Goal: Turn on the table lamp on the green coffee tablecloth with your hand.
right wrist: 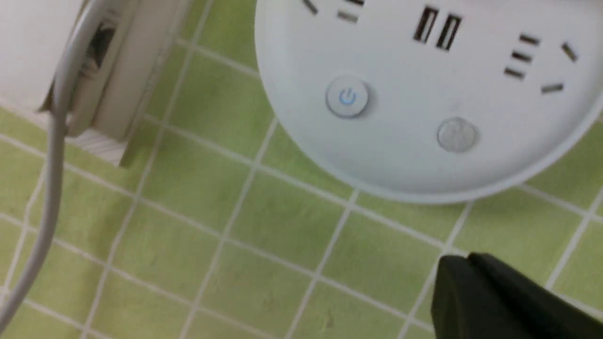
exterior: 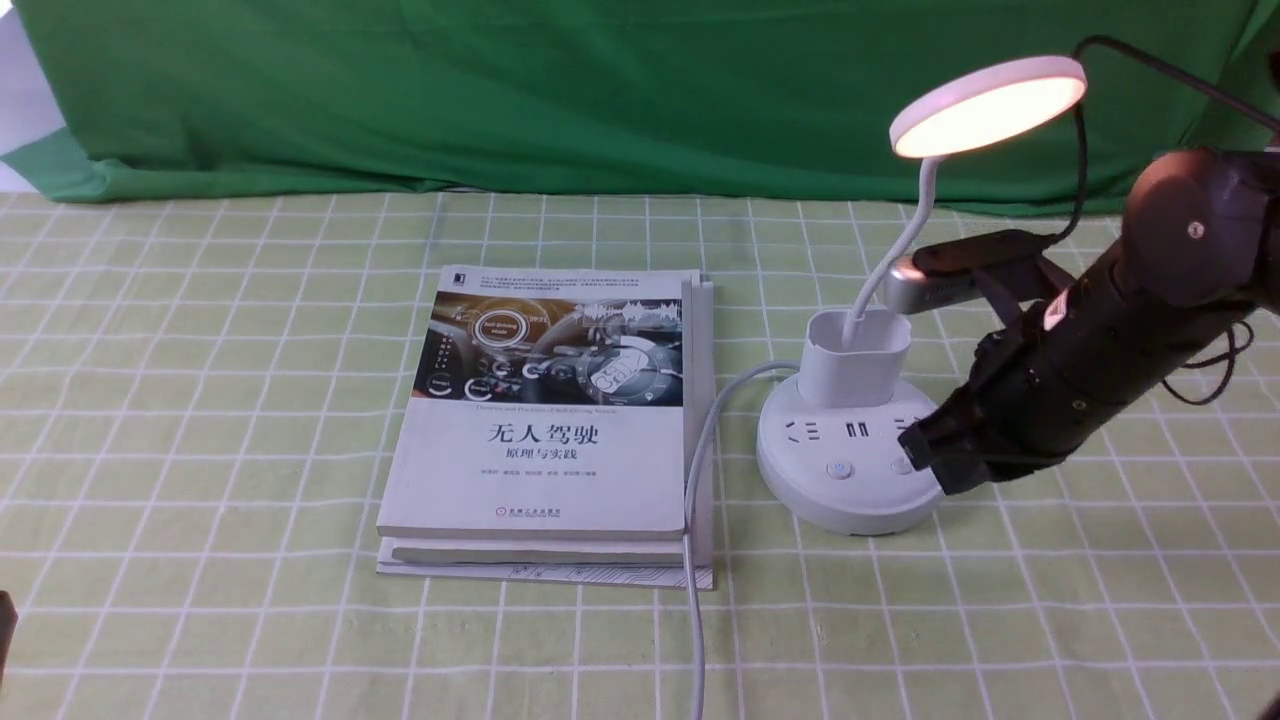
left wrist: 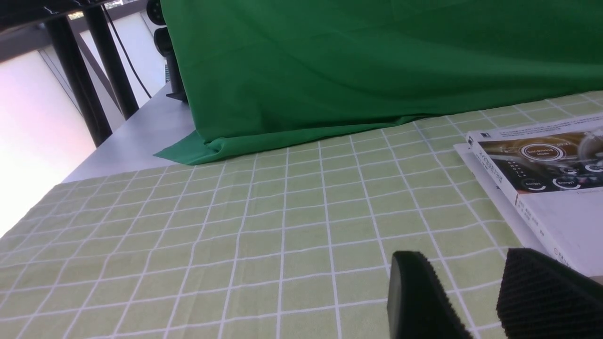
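The white table lamp stands on the green coffee tablecloth, right of centre. Its disc head glows warm white. The round base carries sockets, a cup holder and two buttons. In the right wrist view the power button shows a blue mark and the second button is plain. My right gripper is shut and empty at the base's right edge. In its wrist view the right gripper sits a little off the rim, over cloth. My left gripper is open and empty, low over the cloth.
A stack of books lies left of the lamp and shows in the left wrist view. The lamp's grey cable runs along the books to the front edge. A dark green backdrop hangs behind.
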